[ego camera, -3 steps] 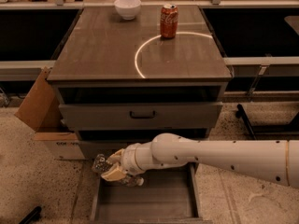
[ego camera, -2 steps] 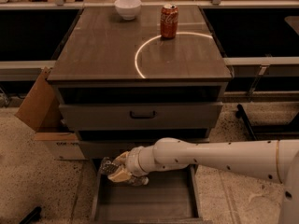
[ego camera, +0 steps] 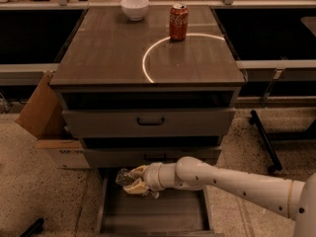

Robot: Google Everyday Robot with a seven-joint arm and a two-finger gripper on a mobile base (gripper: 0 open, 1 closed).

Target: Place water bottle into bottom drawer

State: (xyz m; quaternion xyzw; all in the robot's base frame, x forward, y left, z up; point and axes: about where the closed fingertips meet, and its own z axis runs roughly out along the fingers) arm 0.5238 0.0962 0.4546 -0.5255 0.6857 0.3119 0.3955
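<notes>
The bottom drawer is pulled out at the lower centre of the frame, its plain grey floor bare and open to the camera. The white arm reaches in from the lower right, and the gripper sits over the drawer's back left corner, just below the front of the middle drawer. Its fingers are closed around the water bottle, which lies roughly on its side in the grasp and sticks out to the left toward the drawer's left wall.

Reading the progress from this: the drawer is open, the bottle is picked up, and it has been carried over the drawer's opening. The bottle appears to hang above the floor and not rest on it (the gap is hard to judge from this angle). What is left is probably a short lowering, the release, and pulling the arm back out without dragging the bottle along.

The upper part of the frame plays no part in this. A red soda can and a white bowl stand on the cabinet top. A cardboard box leans against the cabinet's left side.
</notes>
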